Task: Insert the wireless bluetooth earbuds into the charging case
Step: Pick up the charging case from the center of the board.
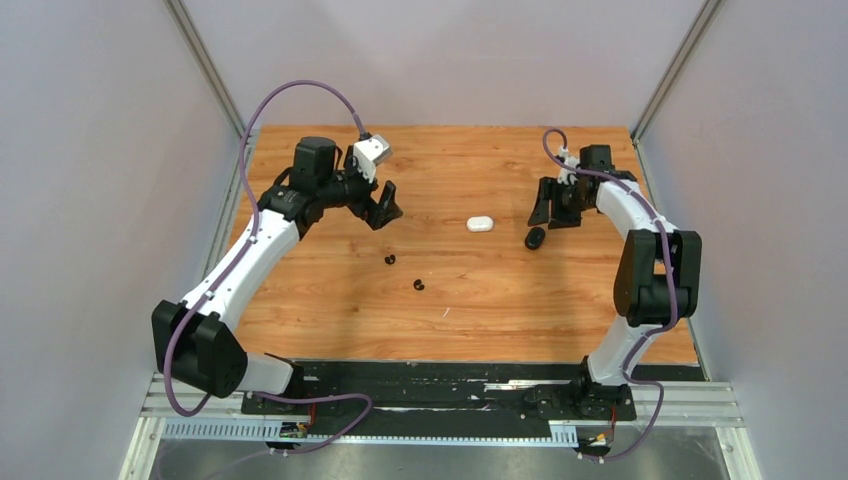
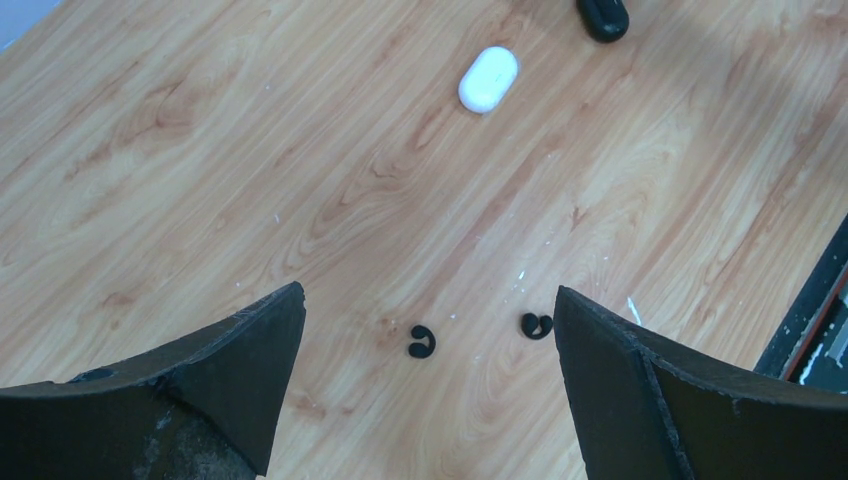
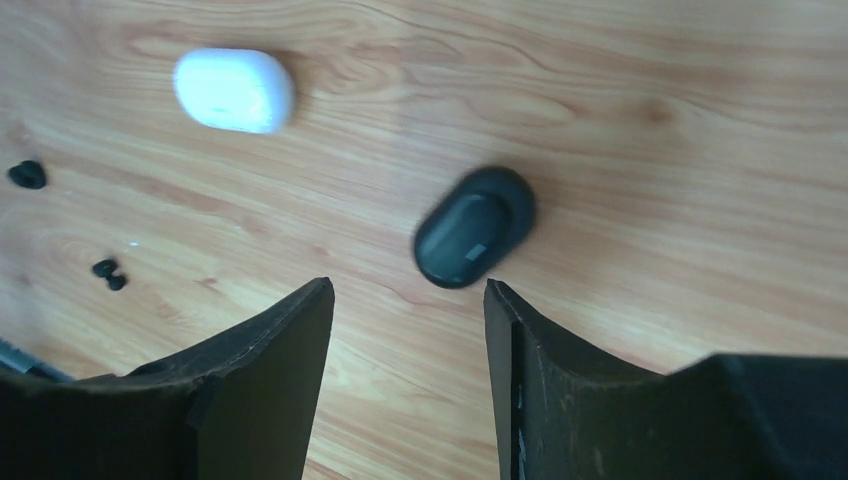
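Observation:
Two black earbuds lie on the wooden table [image 1: 330,310], one [image 1: 390,259] nearer my left gripper and one [image 1: 419,285] closer to me. The left wrist view shows them below and between the open fingers, one [image 2: 422,342] and the other [image 2: 536,325]. My left gripper [image 1: 385,207] [image 2: 428,292] is open and empty, above the table just behind them. A white pill-shaped case [image 1: 480,224] [image 2: 488,78] [image 3: 234,90] and a black case [image 1: 535,238] [image 3: 474,225] lie mid-table, both looking shut. My right gripper [image 1: 548,212] [image 3: 407,285] is open and empty, just behind the black case. No white earbuds are clearly visible.
A tiny white speck [image 1: 447,313] lies on the table closer to me than the earbuds; I cannot tell what it is. Grey walls enclose the table on three sides. A black strip and metal rail [image 1: 450,385] run along the near edge.

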